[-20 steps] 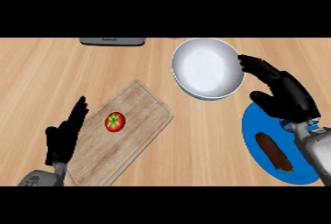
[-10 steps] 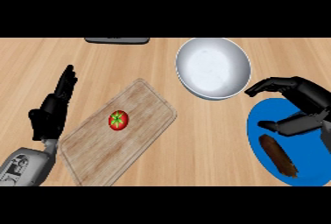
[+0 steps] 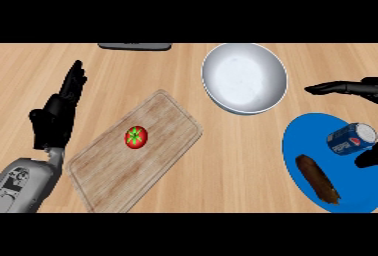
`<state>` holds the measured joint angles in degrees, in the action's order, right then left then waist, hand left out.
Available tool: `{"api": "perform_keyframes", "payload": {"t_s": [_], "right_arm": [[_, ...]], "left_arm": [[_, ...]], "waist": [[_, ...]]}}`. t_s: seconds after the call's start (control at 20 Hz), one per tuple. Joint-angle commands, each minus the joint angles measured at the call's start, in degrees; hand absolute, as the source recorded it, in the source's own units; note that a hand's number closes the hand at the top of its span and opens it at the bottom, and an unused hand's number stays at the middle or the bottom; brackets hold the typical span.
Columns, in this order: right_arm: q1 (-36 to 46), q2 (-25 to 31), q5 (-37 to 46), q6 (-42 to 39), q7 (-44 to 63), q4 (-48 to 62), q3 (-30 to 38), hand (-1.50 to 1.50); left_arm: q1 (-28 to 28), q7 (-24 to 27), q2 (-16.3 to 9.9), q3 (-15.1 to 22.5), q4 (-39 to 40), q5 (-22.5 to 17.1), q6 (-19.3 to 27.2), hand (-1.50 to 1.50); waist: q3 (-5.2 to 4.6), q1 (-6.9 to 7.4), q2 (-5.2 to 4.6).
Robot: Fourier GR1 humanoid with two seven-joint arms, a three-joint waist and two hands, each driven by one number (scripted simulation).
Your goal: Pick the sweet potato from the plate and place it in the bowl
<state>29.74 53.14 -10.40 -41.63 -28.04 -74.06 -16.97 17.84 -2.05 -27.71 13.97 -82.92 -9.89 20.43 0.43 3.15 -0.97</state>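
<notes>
While I look steeply down from the head view, the wooden counter (image 3: 221, 165) fills the whole field, its grain running up and down the view. The biggest thing on it is the wooden cutting board (image 3: 111, 170), lying at a slant left of centre, with a small red tomato (image 3: 135, 136) sitting on its upper half. Next in size is the blue plate (image 3: 299, 145) at the lower right, partly cut off by the right edge. The white bowl (image 3: 245, 77) rests near the top, right of centre, just beyond the plate's upper left and apart from it; I see nothing inside it.

My left hand (image 3: 57, 117) shows at the left, resting over the counter beside the board, fingers straight and released, pointing up the view, holding nothing. The grey forearm below it comes in at the lower left corner.

The sweet potato (image 3: 319, 179) lies on the plate, a dark brown elongated shape slanting across its lower half, touched by nothing I can see. Just above it on the plate is a blue soda can (image 3: 350, 138), tipped on its side.

My right hand (image 3: 353, 88) is only partly in view at the right edge, above the plate and right of the bowl, dark fingers stretched leftward and spread, clasping nothing. A dark part shows at the edge just below the can. A dark flat object (image 3: 135, 46) peeks in at the top edge.
</notes>
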Motion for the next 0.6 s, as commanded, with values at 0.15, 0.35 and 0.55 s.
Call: {"api": "perform_keyframes", "payload": {"t_s": [0.15,0.35,0.55], "right_arm": [[4.0,6.3,18.1,-3.7,-13.1,-4.0,-9.1,-1.5],[7.2,6.5,25.9,0.0,-13.8,-6.2,-15.9,-1.5],[6.8,4.7,30.7,2.5,-15.5,-6.2,-21.8,-1.5]], "left_arm": [[-0.1,-2.5,0.3,0.6,-1.8,1.5,1.3,0.0],[-1.6,-3.2,1.1,2.1,-3.5,2.3,1.3,0.0],[-2.3,-3.7,-1.6,-1.1,-4.3,1.3,-0.3,0.0]], "waist": [[-0.19,0.09,0.31],[-0.34,0.2,0.53],[-0.41,-0.68,0.68]]}}
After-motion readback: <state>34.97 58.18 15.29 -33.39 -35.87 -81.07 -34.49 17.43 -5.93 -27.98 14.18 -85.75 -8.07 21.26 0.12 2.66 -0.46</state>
